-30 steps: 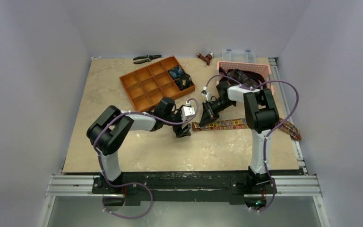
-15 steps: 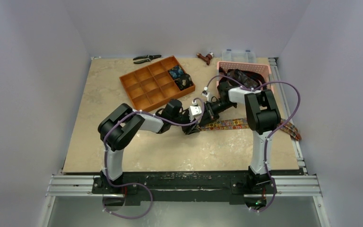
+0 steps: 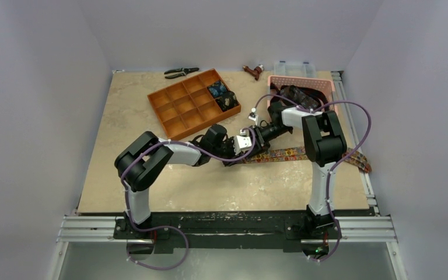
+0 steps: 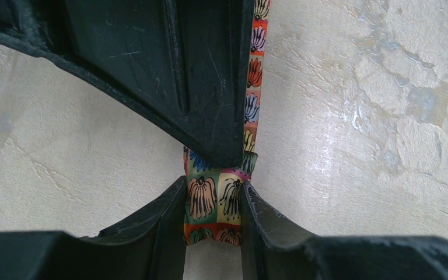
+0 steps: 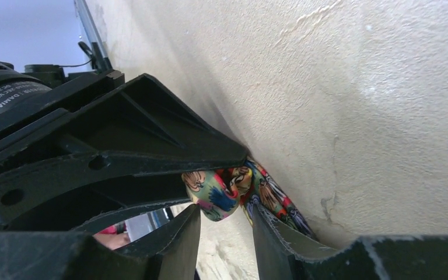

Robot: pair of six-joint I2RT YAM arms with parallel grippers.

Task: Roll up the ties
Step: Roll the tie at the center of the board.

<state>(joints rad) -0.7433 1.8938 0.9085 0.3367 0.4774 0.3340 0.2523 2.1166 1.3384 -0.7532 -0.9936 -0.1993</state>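
Since a second ago, my left gripper (image 3: pixel 237 158) has moved slightly right to the left end of the orange-yellow-red tie (image 3: pixel 286 154). It now meets my right gripper (image 3: pixel 255 150) there, tip to tip.

The tie lies flat as a long strip across the middle of the table, running right toward the table's edge and passing my right arm. Its left end is turned over into a small roll.

From the left wrist, the tie (image 4: pixel 216 201) sits between the left gripper's (image 4: pixel 214 192) fingers, which are closed against both of its edges and hold it. A broad black finger (image 4: pixel 198 87) of the right gripper presses down on the strip just beyond them.

From the right wrist, the rolled end (image 5: pixel 219 195) bulges at the tips of the right gripper (image 5: pixel 224 213). Its jaws stand parted, with bare table visible through the gap. The left gripper's black body (image 5: pixel 122 134) fills the left of that view.

Farther back, an orange tray (image 3: pixel 175 108) of square compartments holds two dark coiled ties (image 3: pixel 221 96) in its right-hand cells. A pink basket (image 3: pixel 326 86) at the back right holds more dark fabric. Pliers (image 3: pixel 181 72) lie near the back edge of the table.
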